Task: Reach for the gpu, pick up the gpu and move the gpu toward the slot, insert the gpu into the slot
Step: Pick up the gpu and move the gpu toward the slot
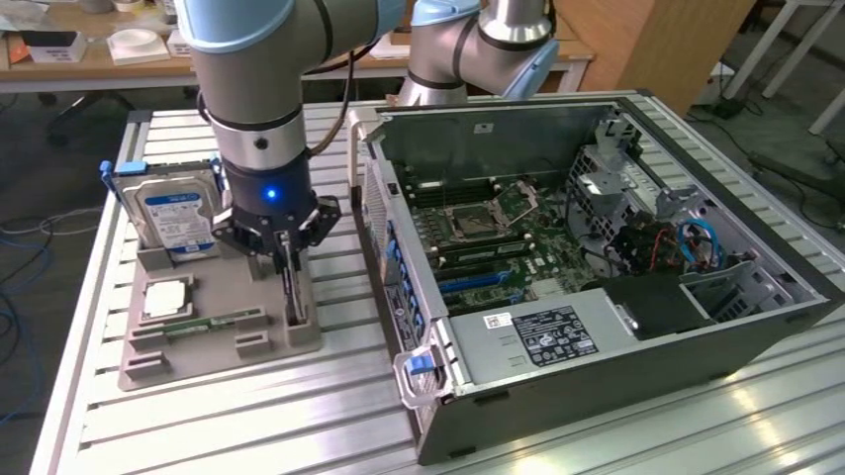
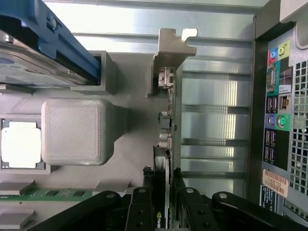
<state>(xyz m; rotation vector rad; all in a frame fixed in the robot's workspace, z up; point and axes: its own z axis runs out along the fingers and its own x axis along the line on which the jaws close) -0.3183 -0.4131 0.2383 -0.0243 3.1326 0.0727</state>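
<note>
Finding: the gpu [image 2: 169,115] stands on edge in the grey holder [image 1: 198,361], directly beneath the gripper [image 1: 288,282]. Its long axis runs in line with the gap between the fingers. The fingers are set narrow, one against each face, apparently clamping the card. The open case [image 1: 595,327] lies to the exterior view's right.

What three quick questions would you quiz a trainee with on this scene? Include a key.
1. True or false: the gpu already sits inside the computer case.
2. The gripper is down at which part? A the processor, B the gpu, C the memory stick.
3. Which part with a blue label stands upright in the tray?

Key: 1 false, it stands on edge in the tray. 2 B. 3 the hard drive.
</note>
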